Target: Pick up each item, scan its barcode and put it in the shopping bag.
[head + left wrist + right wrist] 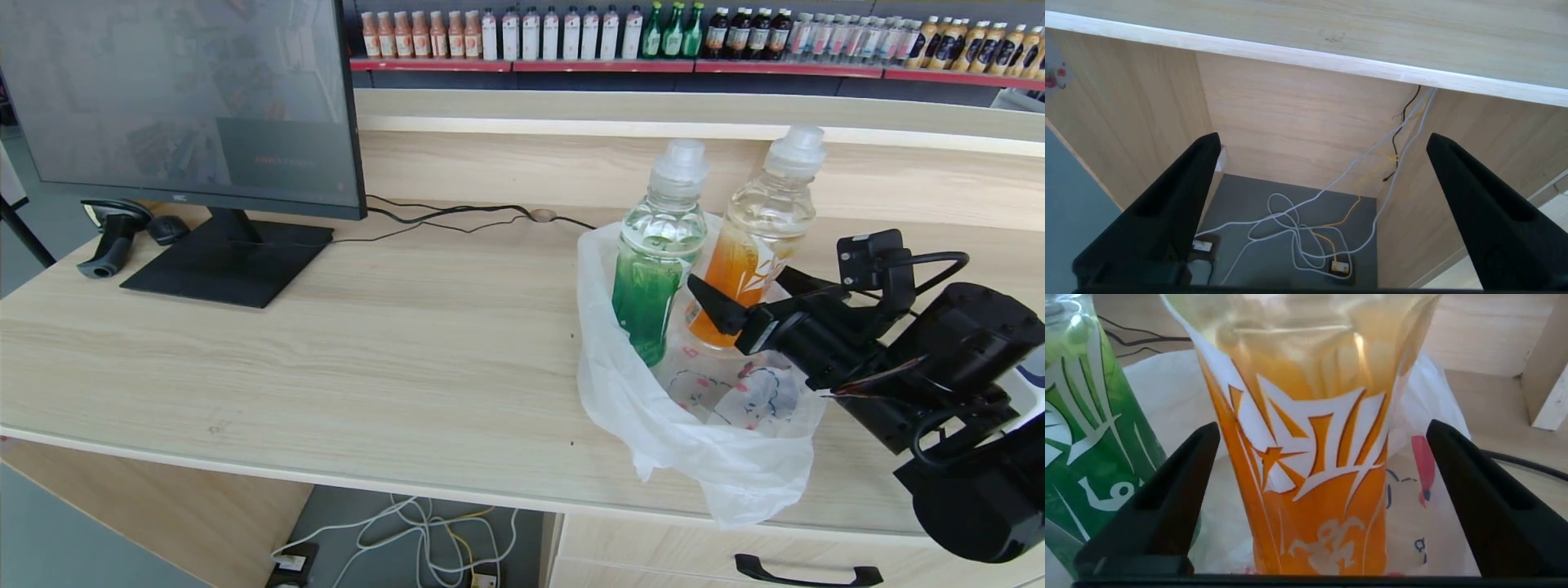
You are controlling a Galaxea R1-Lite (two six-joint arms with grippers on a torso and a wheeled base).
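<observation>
Right gripper (732, 296): matte black fingers spread wide, flanking the orange bottle (763, 237), not clamped on it. Left gripper (1323, 147) wide open, empty, below the wood-grain counter (408, 343) edge. Crinkly white shopping bag (620, 384) at 3 o'clock holds the orange bottle upright, clear plastic with a white cap. Green bottle (657, 269) at its 9 o'clock.

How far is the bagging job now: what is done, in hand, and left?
Done: the green bottle and the orange bottle stand in the shopping bag. In hand: nothing gripped; the right end effector is open around the orange bottle, the left end effector open under the counter. Left: probably only withdrawing the right arm.
</observation>
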